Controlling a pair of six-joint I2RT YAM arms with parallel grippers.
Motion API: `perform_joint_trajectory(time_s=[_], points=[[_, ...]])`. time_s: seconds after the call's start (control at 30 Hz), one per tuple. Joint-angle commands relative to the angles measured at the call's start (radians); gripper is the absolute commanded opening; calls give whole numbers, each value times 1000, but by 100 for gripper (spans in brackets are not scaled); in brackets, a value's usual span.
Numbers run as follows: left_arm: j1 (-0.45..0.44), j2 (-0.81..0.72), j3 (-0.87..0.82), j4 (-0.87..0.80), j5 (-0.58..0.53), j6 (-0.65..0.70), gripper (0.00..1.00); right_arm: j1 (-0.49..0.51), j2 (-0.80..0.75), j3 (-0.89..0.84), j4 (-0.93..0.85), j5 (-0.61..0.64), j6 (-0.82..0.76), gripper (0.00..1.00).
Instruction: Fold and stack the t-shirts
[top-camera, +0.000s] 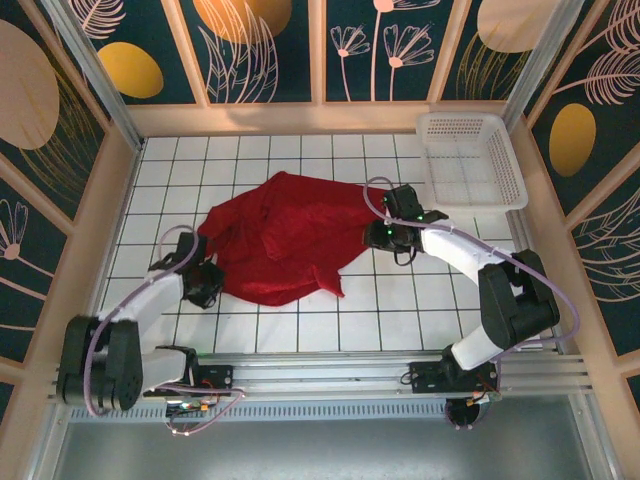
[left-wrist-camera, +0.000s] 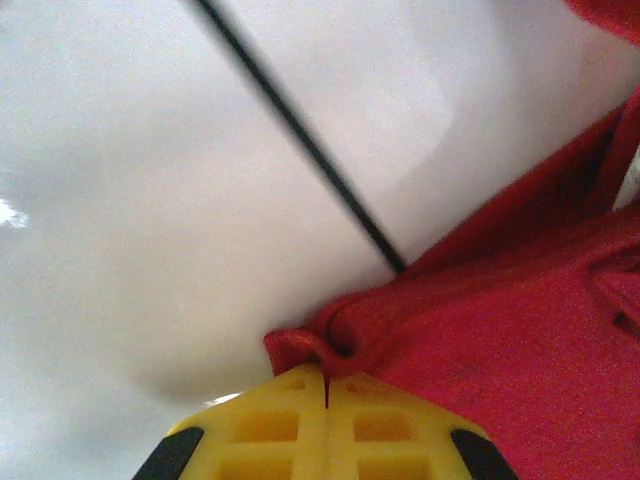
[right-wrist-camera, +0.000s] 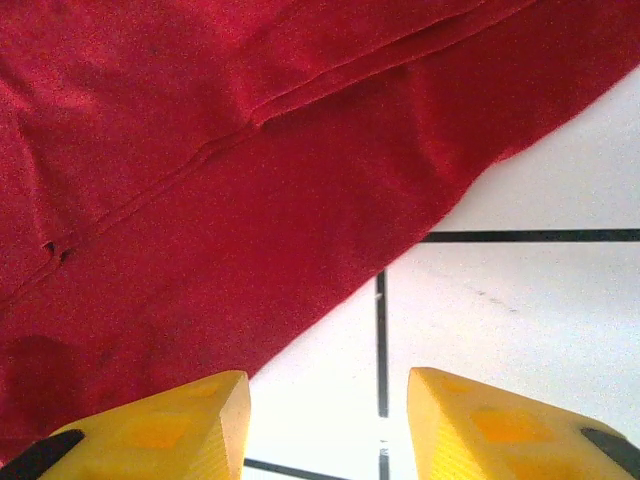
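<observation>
Starting at the left, I am seeing my left gripper (top-camera: 205, 283) sitting low over the white tiled table (top-camera: 400, 318), toward its left edge and right at the left hem of the t-shirt (top-camera: 285, 240). In its wrist view the left gripper (left-wrist-camera: 326, 380) is showing its yellow fingers (left-wrist-camera: 270, 432) pressed together, and they are pinching a small fold of the red t-shirt (left-wrist-camera: 500, 340) at their tips.

The t-shirt is lying crumpled and unfolded across the middle of the table, spreading between the two arms.

At its right hem my right gripper (top-camera: 385, 236) is hovering. Its wrist view is showing the right gripper (right-wrist-camera: 328, 410) about half open, with bare tile between the fingers and the t-shirt (right-wrist-camera: 200, 180) edge just ahead of them.

A white mesh basket (top-camera: 516, 172) is sitting at the far right corner, apart from the cloth.
</observation>
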Motion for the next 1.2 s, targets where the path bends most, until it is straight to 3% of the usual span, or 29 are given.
perform_joint_trajectory(time_s=[0.0,0.2,0.37,0.53,0.7,0.9,1.0,1.07,1.17], points=[[59,-147,-81,-147,-137,-49,0,52,-26,19,21,17,11,45],[61,-261,-1,-298,-282,-92,0,93,3,-5,70,40,39,44],[63,-343,32,-324,-315,-135,0,120,74,63,84,56,-6,46],[63,-289,9,-239,-243,-164,0,246,217,225,91,48,-180,62],[63,-215,-1,-166,-210,-174,0,376,381,391,111,82,-279,73],[63,-152,-2,-114,-194,-163,0,493,571,538,78,195,-311,75],[66,-122,-1,-89,-185,-151,0,490,684,644,-19,298,-256,59],[74,-99,-3,-59,-170,-137,0,448,735,692,-90,340,-182,40],[90,-66,4,0,-148,-103,0,349,690,634,-74,314,-89,15]])
